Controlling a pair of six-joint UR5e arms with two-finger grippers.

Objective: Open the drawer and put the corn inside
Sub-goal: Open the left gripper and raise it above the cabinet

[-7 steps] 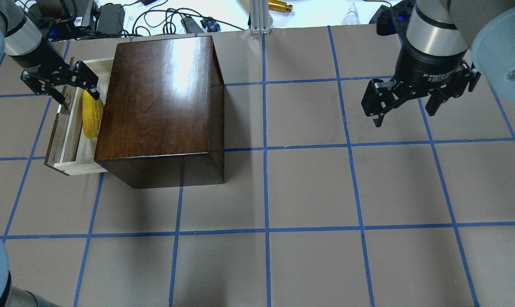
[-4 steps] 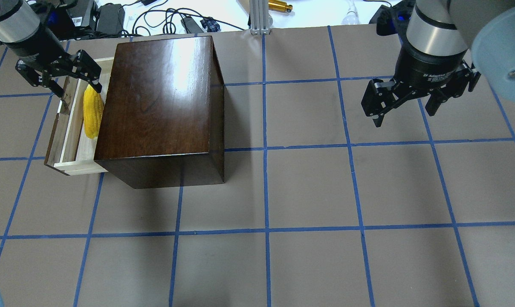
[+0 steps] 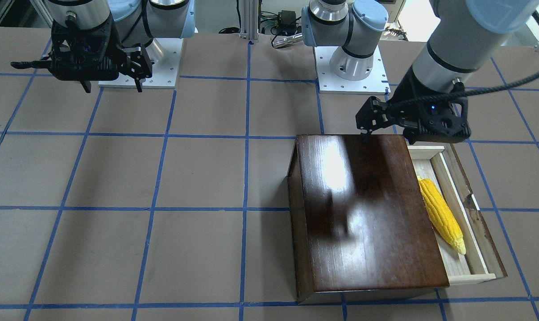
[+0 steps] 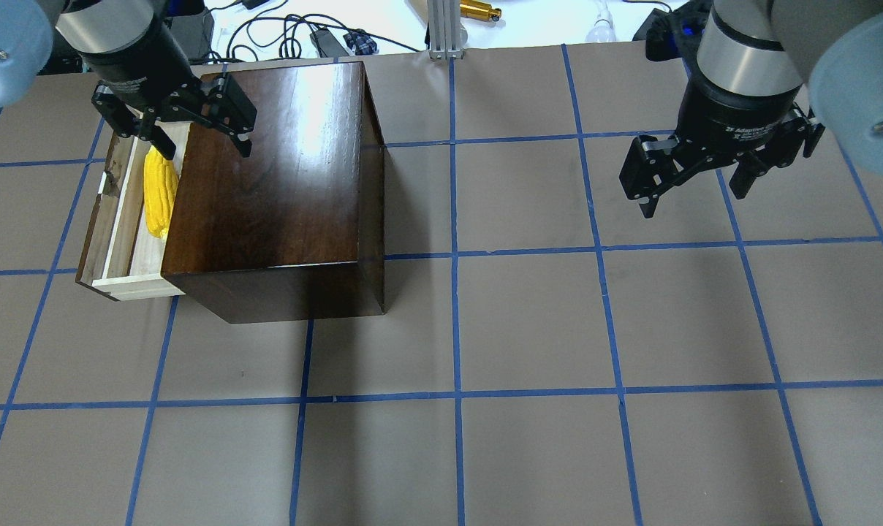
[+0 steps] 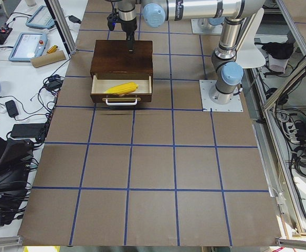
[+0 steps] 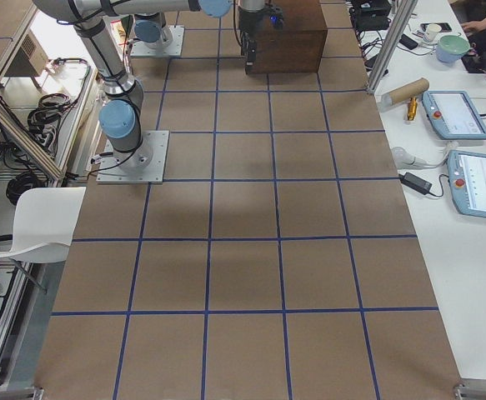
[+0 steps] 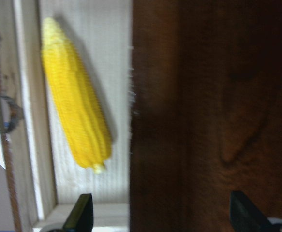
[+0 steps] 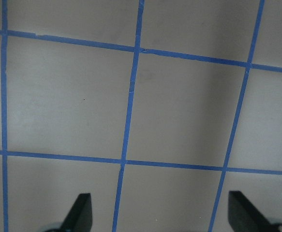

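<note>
The drawer (image 4: 117, 232) stands pulled out to the left of the dark-brown box (image 4: 281, 175). The yellow corn (image 4: 159, 191) lies loose inside it, along its length; it also shows in the front view (image 3: 441, 214) and the left wrist view (image 7: 75, 116). My left gripper (image 4: 206, 152) is open and empty, raised over the box's left edge near the drawer's far end. Its fingertips (image 7: 81, 214) straddle that edge. My right gripper (image 4: 694, 202) is open and empty, high over bare table at the far right; its wrist view shows only table.
Cables and power bricks (image 4: 193, 29) lie past the table's far edge, beside an aluminium post (image 4: 441, 29). The arm bases (image 3: 350, 67) stand on the robot's side. The drawer's white handle (image 5: 122, 101) sticks out from its front.
My left gripper has moved right, from over the drawer's far end to over the box's left edge, staying open. The corn stays in the drawer. The right arm has not moved.
</note>
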